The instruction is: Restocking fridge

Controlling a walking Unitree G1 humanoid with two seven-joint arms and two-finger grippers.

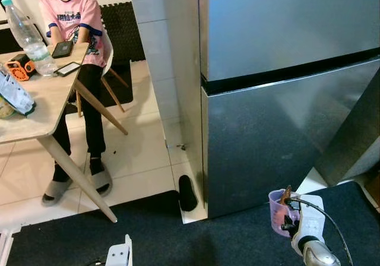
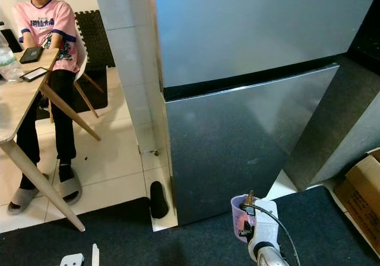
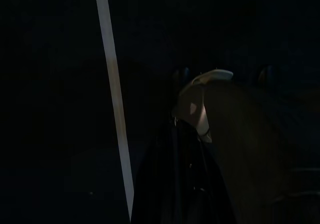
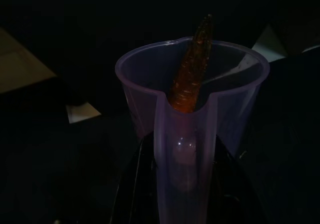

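Far left: a person in a pink shirt (image 1: pixel 70 18) seated at a light wooden table (image 1: pixel 41 108), grey slippers (image 1: pixel 97 180) on pale tiles; on the tabletop a clear plastic bottle (image 1: pixel 26 36), an orange gadget (image 1: pixel 19 69), two phones (image 1: pixel 63 48) and a snack bag (image 1: pixel 13 92). Near left, at the lower edge: left gripper (image 1: pixel 119 255), just a white piece of it visible above the dark carpet (image 1: pixel 71 236); open or shut, cannot tell, the left wrist view too dark. Centre: a white tiled pillar (image 1: pixel 160 52), a black slipper (image 1: pixel 187 193) at its foot, then the grey steel fridge (image 1: pixel 285 129), both doors closed, a black seam between upper and lower door. Near right, just in front of the lower door: right gripper (image 4: pixel 182 156) clenched on the handle side of a translucent purple measuring cup (image 4: pixel 192 114), cup upright, to the left of the fingers, off the floor. Inside the cup: a carrot (image 4: pixel 192 66), orange, speckled, standing with its narrow tip above the rim. Far right: a cardboard box (image 2: pixel 361 190) on the floor beyond the carpet.
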